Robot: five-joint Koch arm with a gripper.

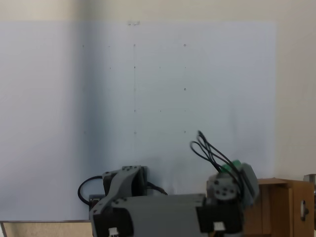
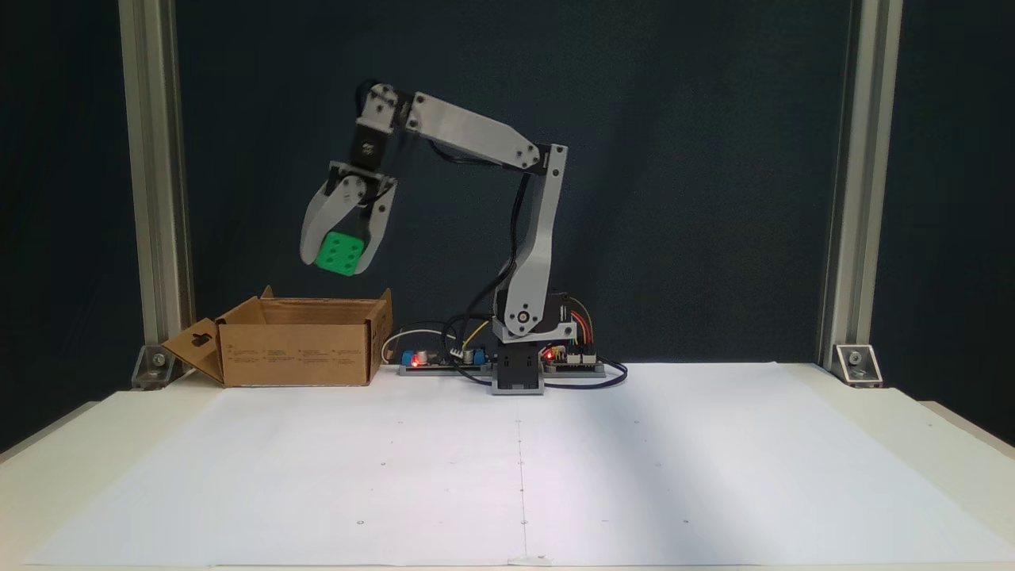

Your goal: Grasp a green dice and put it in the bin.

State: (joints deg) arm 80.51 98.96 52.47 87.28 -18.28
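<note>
The gripper (image 2: 341,262) is hanging in mid-air in a fixed view, pointing down, and its two grey jaws are clamping the green dice (image 2: 339,254) between their lower ends. The jaws are parted just as wide as the cube and are pressing on its left and right sides, with one face of pips turned toward the camera. The dice is sitting clear above the bin (image 2: 297,349) in this view, well apart from it, still short of the open top. The bin is standing on the table (image 2: 936,420) at the left, just beside the white paper sheet (image 2: 515,476), with one flap folded outward.

From above, in a fixed view, much is being lost: the arm (image 1: 163,210) is crowding the bottom edge, and just a sliver of the green dice (image 1: 236,164) is peeking out behind the grey wrist and black cables (image 1: 210,150). The jaws are hidden there. The bin (image 1: 281,207) is being cut off at the lower right corner, and its inside is hard to make out.
</note>
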